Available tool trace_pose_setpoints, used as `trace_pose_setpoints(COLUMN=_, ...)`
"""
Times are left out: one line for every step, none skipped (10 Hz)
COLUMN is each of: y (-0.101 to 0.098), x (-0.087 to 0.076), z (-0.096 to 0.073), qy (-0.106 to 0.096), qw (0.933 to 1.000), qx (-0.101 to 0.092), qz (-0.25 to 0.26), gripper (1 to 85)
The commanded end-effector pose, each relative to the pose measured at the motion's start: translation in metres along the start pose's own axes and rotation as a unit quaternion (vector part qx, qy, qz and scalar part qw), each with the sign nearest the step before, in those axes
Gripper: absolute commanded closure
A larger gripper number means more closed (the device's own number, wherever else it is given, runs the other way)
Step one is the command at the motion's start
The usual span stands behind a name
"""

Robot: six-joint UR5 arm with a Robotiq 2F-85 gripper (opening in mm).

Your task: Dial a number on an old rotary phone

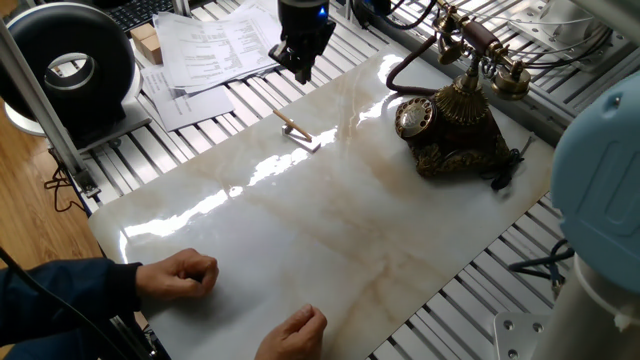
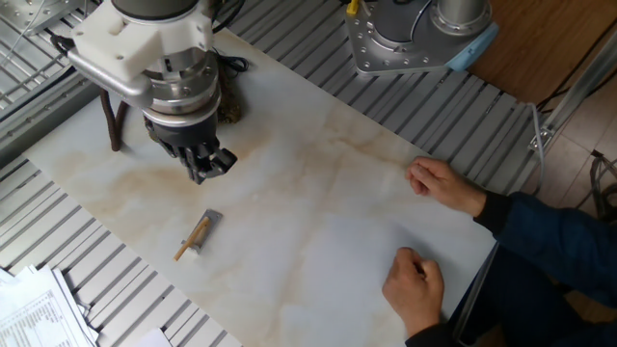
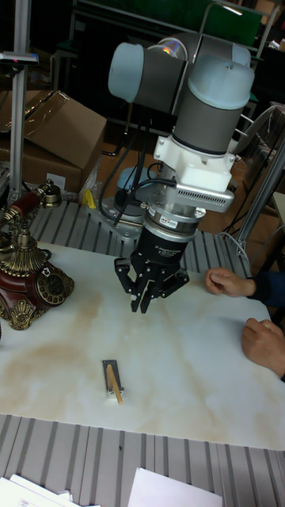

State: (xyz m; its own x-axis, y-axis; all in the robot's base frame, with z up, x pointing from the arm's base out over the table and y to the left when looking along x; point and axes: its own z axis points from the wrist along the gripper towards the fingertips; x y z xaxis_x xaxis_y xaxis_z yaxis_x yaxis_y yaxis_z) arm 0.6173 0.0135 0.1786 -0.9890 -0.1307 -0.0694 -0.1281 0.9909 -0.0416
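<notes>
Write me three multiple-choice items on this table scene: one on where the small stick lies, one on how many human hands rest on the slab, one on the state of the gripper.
1. The small stick lies
A. on the marble slab, apart from the phone
B. on the phone's dial
C. between the gripper's fingers

2. Human hands resting on the slab:
A. none
B. one
C. two

3. The gripper is
A. shut on the handset
B. hanging above the slab, holding nothing
C. pressed on the dial

Answers: 1 A, the stick rests on a little grey pad on bare slab, away from the old rotary phone. 2 C, one hand and another show. 3 B, the tall view shows its fingertips close together over bare slab, with nothing between them.
</notes>
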Motion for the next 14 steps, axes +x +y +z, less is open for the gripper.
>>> trace_pose_setpoints(y=0.001, x=-0.014, z=0.004, qy=-0.016, qw=0.999, qx=-0.011, qz=-0.04, gripper=56.3)
trace_pose_setpoints(y=0.0, x=-0.02, z=0.007, qy=-0.018, qw=0.9985, qx=-0.01, qz=-0.051, gripper=55.0)
trace_pose_setpoints(y=0.0, x=-0.026, z=0.012, qy=-0.017, qw=0.9979, qx=-0.009, qz=-0.063, gripper=55.0)
trace_pose_setpoints(y=0.0, x=-0.03, z=0.017, qy=-0.014, qw=0.9975, qx=-0.008, qz=-0.069, gripper=55.0)
trace_pose_setpoints(y=-0.001, x=-0.036, z=0.024, qy=-0.014, qw=0.9972, qx=-0.009, qz=-0.073, gripper=55.0)
trace_pose_setpoints(y=-0.002, x=-0.043, z=0.031, qy=-0.013, qw=0.9972, qx=-0.011, qz=-0.073, gripper=55.0)
trace_pose_setpoints(y=-0.004, x=-0.048, z=0.039, qy=-0.013, qw=0.9969, qx=-0.012, qz=-0.077, gripper=55.0)
trace_pose_setpoints(y=-0.008, x=-0.052, z=0.047, qy=-0.013, qw=0.9964, qx=-0.012, qz=-0.082, gripper=55.0)
trace_pose_setpoints(y=-0.011, x=-0.056, z=0.057, qy=-0.013, qw=0.9959, qx=-0.016, qz=-0.088, gripper=55.0)
trace_pose_setpoints(y=-0.012, x=-0.059, z=0.067, qy=-0.01, qw=0.9957, qx=-0.019, qz=-0.09, gripper=55.0)
trace_pose_setpoints(y=-0.011, x=-0.06, z=0.075, qy=-0.011, qw=0.9958, qx=-0.017, qz=-0.09, gripper=55.3)
trace_pose_setpoints(y=-0.012, x=-0.063, z=0.084, qy=-0.013, qw=0.9959, qx=-0.013, qz=-0.089, gripper=55.7)
trace_pose_setpoints(y=-0.012, x=-0.064, z=0.093, qy=-0.015, qw=0.9957, qx=-0.014, qz=-0.09, gripper=56.0)
trace_pose_setpoints(y=-0.012, x=-0.065, z=0.101, qy=-0.015, qw=0.9952, qx=-0.016, qz=-0.095, gripper=56.0)
